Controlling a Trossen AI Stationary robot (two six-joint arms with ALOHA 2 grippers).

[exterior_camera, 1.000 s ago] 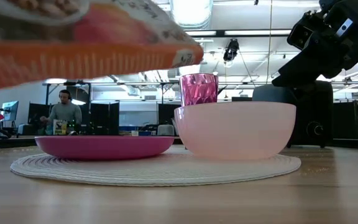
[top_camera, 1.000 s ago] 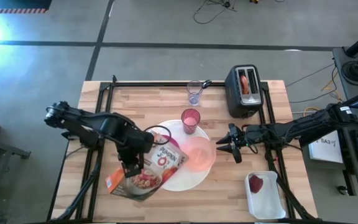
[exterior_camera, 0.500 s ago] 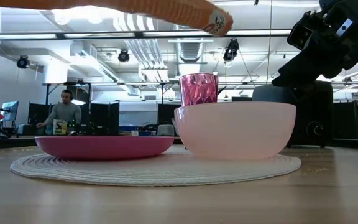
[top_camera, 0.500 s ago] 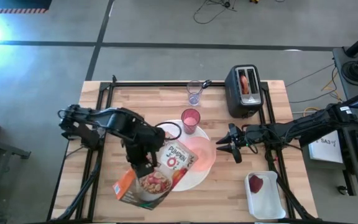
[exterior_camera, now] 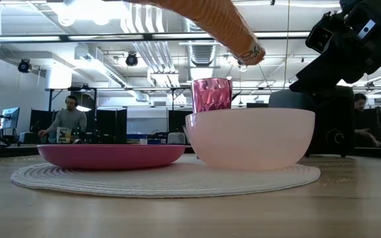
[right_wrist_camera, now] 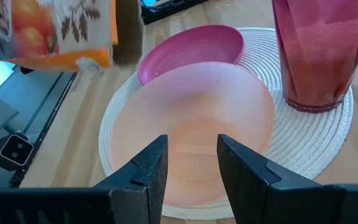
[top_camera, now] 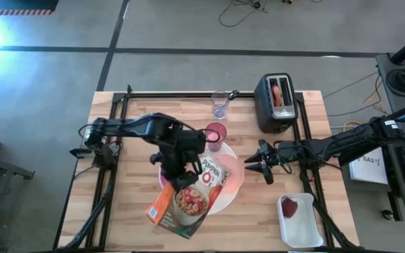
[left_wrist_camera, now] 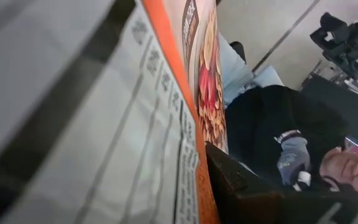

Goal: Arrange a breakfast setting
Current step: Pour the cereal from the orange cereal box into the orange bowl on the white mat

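Orange cardboard cereal box (top_camera: pixel 185 200) — pinched in the left gripper (top_camera: pixel 178 171) — hangs over the translucent peach bowl (top_camera: pixel 225 174); right gripper (top_camera: pixel 253 167), fingers spread, waits at three o'clock.

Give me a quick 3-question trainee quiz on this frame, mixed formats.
1. True or false: the left claw holds a cereal box above the plates.
2. What stands in the toaster slot?
A. a spoon
B. something orange-red
C. nothing
3. Fill in: the right claw waits open beside the peach ____.

Key: 1 true; 2 B; 3 bowl.
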